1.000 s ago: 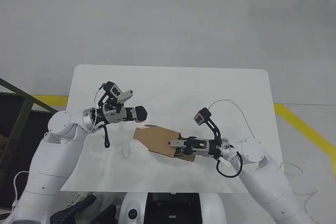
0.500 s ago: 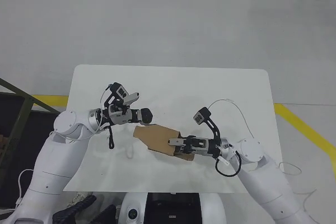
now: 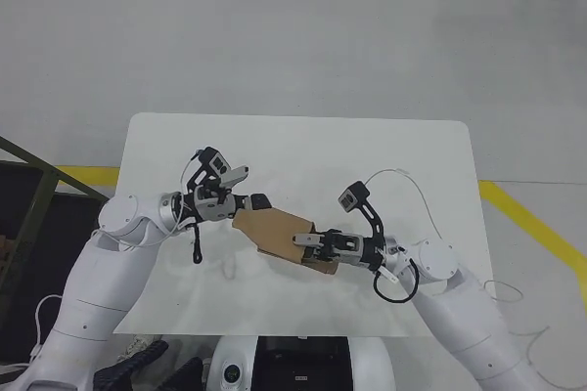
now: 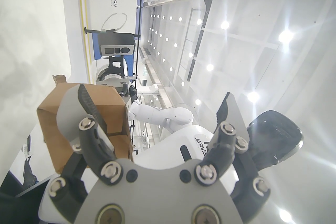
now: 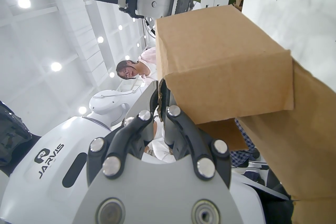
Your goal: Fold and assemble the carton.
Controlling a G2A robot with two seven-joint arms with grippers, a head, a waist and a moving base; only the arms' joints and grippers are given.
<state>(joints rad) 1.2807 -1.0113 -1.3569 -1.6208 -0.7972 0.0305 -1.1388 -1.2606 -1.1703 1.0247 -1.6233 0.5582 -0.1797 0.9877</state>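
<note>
You have the brown cardboard carton (image 3: pixel 277 232) over the near middle of the white table (image 3: pixel 372 156). It lies slantwise between the two arms, its long body running from the left arm's side toward the right arm's.

The right gripper (image 5: pixel 162 103) is clamped on a thin cardboard edge at the carton's end nearest that arm. In its wrist view the two fingers pinch the ragged edge with hardly a gap between them, and the carton's folded body rises just beyond them.

The left gripper (image 4: pixel 155 97) stands spread wide and holds nothing. One of its fingers (image 4: pixel 69 110) overlaps the carton's opposite end (you cannot tell whether it presses the cardboard or sits just in front of it). The other finger is well apart from the carton. In the top view this gripper sits at the carton's far corner on the left arm's side.

The carton is partly formed: creased side panels meet at a corner, and a flap extends from the end by the right gripper. You cannot tell whether its underside rests on the table or is lifted off it.

Beyond the table, a yellow line (image 3: pixel 533 223) crosses the grey floor (image 3: pixel 293 59).
</note>
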